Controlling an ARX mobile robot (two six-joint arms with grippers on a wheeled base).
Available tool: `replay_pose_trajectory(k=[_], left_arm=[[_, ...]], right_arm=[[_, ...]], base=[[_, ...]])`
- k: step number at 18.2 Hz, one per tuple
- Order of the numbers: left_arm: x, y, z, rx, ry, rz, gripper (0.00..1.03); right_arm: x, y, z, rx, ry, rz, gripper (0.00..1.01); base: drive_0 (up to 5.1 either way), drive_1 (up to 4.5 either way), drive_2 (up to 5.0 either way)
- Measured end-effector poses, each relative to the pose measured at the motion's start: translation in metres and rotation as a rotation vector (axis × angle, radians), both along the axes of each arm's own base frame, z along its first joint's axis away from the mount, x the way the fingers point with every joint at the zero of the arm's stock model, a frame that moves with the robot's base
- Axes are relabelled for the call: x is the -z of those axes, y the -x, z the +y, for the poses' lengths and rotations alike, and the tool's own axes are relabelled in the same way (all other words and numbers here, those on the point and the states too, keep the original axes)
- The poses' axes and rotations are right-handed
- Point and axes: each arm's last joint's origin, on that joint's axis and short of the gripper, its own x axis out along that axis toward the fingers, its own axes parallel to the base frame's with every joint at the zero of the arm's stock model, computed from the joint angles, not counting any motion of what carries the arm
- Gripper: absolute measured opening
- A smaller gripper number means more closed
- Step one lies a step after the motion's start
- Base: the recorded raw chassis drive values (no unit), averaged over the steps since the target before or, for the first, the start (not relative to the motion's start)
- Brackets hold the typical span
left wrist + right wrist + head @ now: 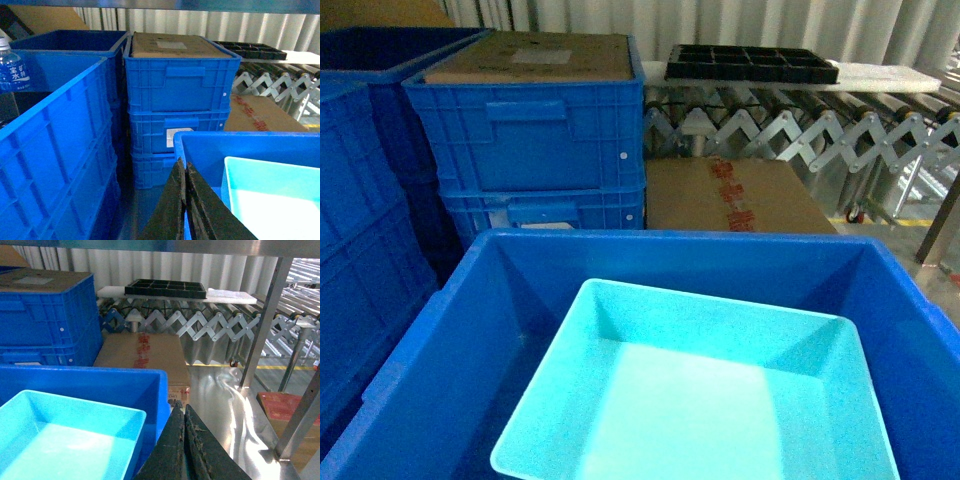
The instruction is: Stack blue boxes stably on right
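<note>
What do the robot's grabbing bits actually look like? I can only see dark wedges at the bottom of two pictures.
Those wedges are them. The left tool is two flat black fingers tapering upward to a narrow tip, with worn, scuffed edges. The right tool looks the same: black, wedge-shaped, with pale specks and scratches along the inner edges. No cables, markings or arm links show, and the head view shows neither tool.

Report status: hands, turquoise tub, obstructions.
Left hand shut, empty. Right hand shut, empty. Turquoise tub sits inside dark blue crate. Nothing blocking it from above.
</note>
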Motion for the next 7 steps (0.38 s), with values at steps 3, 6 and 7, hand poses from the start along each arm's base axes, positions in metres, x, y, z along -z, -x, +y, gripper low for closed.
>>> replay_pose_trajectory(k=[3, 6, 7], left_arm=[[0.0000, 0.0000, 0.0000, 0.000, 0.000, 0.000, 0.02], [0.0000, 0.0000, 0.0000, 0.000, 0.000, 0.000, 0.02], [0.0000, 0.0000, 0.0000, 0.000, 0.000, 0.000, 0.02]], right_arm=[[0.0000, 0.0000, 0.0000, 0.000, 0.000, 0.000, 0.02], [0.0000, 0.0000, 0.0000, 0.000, 0.000, 0.000, 0.02], [0.0000, 0.0000, 0.0000, 0.000, 0.000, 0.000, 0.02]], base=[[0.0, 0.00, 0.0], [0.0, 0.00, 0.0], [0.0, 0.00, 0.0]])
